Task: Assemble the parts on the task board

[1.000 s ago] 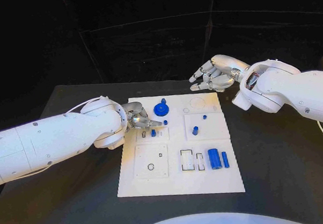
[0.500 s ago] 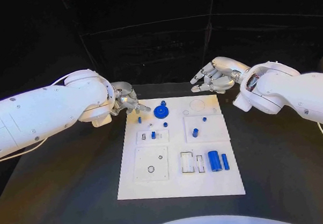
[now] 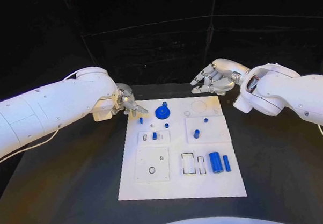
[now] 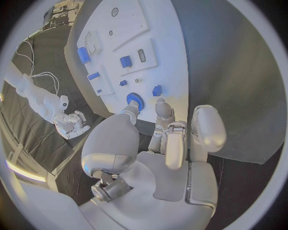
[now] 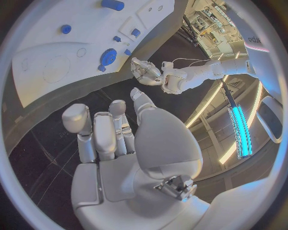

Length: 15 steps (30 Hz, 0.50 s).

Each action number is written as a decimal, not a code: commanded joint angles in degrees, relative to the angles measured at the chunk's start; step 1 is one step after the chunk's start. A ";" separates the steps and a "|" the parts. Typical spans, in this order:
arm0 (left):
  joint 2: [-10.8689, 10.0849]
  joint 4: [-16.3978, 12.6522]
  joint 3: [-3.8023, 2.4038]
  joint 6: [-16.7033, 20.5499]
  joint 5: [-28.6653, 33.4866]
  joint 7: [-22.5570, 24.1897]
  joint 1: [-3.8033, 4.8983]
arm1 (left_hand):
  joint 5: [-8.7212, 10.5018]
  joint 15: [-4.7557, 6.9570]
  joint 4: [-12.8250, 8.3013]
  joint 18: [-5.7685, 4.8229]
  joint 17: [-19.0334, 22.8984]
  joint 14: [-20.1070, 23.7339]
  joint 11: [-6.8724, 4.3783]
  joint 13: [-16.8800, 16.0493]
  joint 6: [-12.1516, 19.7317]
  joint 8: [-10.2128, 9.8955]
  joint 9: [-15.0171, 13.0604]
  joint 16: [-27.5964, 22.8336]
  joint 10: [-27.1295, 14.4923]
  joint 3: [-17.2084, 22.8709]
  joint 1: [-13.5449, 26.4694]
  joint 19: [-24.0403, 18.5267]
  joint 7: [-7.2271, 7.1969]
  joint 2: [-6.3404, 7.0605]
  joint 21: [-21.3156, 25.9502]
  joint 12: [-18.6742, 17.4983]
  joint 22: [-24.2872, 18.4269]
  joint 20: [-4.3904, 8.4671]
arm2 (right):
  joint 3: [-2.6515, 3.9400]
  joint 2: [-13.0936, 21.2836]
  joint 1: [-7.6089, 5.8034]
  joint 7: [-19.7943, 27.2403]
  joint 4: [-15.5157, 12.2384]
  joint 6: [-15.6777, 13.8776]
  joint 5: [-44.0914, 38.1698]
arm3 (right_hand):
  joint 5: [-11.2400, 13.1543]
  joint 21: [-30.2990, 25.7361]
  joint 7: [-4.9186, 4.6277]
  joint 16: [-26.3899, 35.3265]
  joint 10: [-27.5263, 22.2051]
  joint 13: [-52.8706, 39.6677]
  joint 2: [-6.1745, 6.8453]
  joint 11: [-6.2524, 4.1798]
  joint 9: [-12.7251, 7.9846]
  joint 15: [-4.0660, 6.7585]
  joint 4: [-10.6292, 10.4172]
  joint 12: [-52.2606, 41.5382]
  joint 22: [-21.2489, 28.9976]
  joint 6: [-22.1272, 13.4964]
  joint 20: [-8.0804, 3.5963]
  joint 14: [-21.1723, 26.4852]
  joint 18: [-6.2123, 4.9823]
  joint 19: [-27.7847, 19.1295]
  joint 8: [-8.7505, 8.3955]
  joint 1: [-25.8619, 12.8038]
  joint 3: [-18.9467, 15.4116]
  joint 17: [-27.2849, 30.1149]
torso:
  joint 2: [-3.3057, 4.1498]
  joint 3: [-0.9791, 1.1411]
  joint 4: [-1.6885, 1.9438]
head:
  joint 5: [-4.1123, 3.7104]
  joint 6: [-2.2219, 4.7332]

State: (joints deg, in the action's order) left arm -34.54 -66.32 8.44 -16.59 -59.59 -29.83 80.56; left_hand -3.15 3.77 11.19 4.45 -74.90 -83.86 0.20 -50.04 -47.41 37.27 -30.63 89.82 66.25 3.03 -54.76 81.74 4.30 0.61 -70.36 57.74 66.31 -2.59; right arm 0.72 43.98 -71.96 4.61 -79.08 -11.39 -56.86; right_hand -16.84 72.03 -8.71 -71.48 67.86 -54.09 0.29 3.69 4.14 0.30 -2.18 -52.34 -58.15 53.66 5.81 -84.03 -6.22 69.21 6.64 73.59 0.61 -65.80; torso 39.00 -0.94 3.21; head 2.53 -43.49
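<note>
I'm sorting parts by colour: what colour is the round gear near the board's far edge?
Blue. The gear shows best in the head view.

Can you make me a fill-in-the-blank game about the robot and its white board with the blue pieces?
1. The task board is the colour ____.
2. The round blue gear sits near the board's ____ edge, away from the robot.
3. The left hand holds ____ in its fingers.
4. The right hand hovers beyond the board's far ____ corner.

Missing words: white; far; nothing; right
</note>
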 commanded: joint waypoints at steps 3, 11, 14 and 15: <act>1.91 3.42 0.06 -2.33 -1.00 1.92 -0.51 | 0.06 -0.08 0.16 0.54 -15.10 -6.14 -0.11 -0.16 -0.65 -0.16 0.20 0.18 0.53 -0.65 -0.07 0.56 -0.07 -0.65 -0.44 0.42 0.30 0.12 | 0.03 -0.02 -0.10 0.25 -0.20 -0.07 -0.05 | -0.23 -0.23 -0.05 0.30 -0.37 0.03 -0.40 -0.01 -0.09 0.33 -0.10 0.27 0.05 -0.47 -0.01 -0.71 -0.44 -0.47 0.37 0.05 -0.34 0.04 | -0.02 0.01 0.15 | 0.04 -0.12; 3.76 6.12 0.22 -2.86 -1.20 2.75 -1.16 | 0.06 -0.03 0.38 0.41 -15.10 -6.14 -0.18 -0.46 -0.89 -0.10 0.38 0.18 0.84 -1.11 -0.25 0.82 -0.14 -0.84 -0.95 0.80 0.94 0.17 | 0.03 -0.18 -0.09 0.33 -0.34 -0.12 -0.05 | -0.30 -0.23 -0.05 0.31 -0.33 -0.01 -0.43 -0.01 -0.08 0.33 -0.12 0.22 0.02 -0.45 -0.01 -0.71 -0.43 -0.44 0.39 0.04 -0.35 0.05 | 0.04 0.00 0.00 | 0.31 -0.28; 4.12 6.67 0.26 -2.54 -1.22 2.99 -1.37 | 0.06 -0.01 0.45 0.39 -15.10 -6.14 -0.20 -0.41 -0.95 -0.10 0.46 0.18 0.85 -1.27 -0.39 0.88 -0.16 -0.96 -1.05 0.81 1.05 0.20 | 0.03 -0.19 -0.08 0.32 -0.38 -0.14 -0.05 | -0.36 -0.21 -0.04 0.34 -0.31 -0.02 -0.47 -0.02 -0.07 0.33 -0.14 0.20 -0.02 -0.41 -0.01 -0.72 -0.42 -0.39 0.42 0.06 -0.35 0.07 | 0.00 0.02 0.00 | 0.34 -0.36; 4.23 6.84 0.27 -2.42 -1.23 3.09 -1.43 | 0.05 0.00 0.46 0.38 -15.10 -6.14 -0.21 -0.35 -0.98 -0.10 0.51 0.18 0.84 -1.34 -0.52 0.90 -0.17 -1.06 -1.08 0.80 1.10 0.21 | 0.03 -0.19 -0.08 0.32 -0.39 -0.14 -0.05 | -0.36 -0.21 -0.04 0.34 -0.31 -0.02 -0.47 -0.02 -0.07 0.33 -0.14 0.20 -0.02 -0.41 -0.01 -0.72 -0.42 -0.39 0.42 0.06 -0.35 0.07 | -0.02 0.04 0.02 | 0.30 -0.40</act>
State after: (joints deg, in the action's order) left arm -30.39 -59.64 8.72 -18.37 -60.26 -28.08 79.06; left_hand -3.15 3.77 11.68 4.45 -74.91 -83.85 0.00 -50.44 -48.03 37.27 -30.15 89.81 66.86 1.92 -55.23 82.34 4.08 0.14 -71.11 58.18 67.37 -2.40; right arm 0.71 43.83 -71.95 4.62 -79.31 -11.43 -56.87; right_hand -16.84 72.03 -8.71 -71.48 67.86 -54.10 0.29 3.69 4.14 0.31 -2.18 -52.34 -58.16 53.66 5.82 -84.03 -6.22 69.21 6.88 73.59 0.61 -65.81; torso 39.00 -0.93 3.27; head 2.85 -43.85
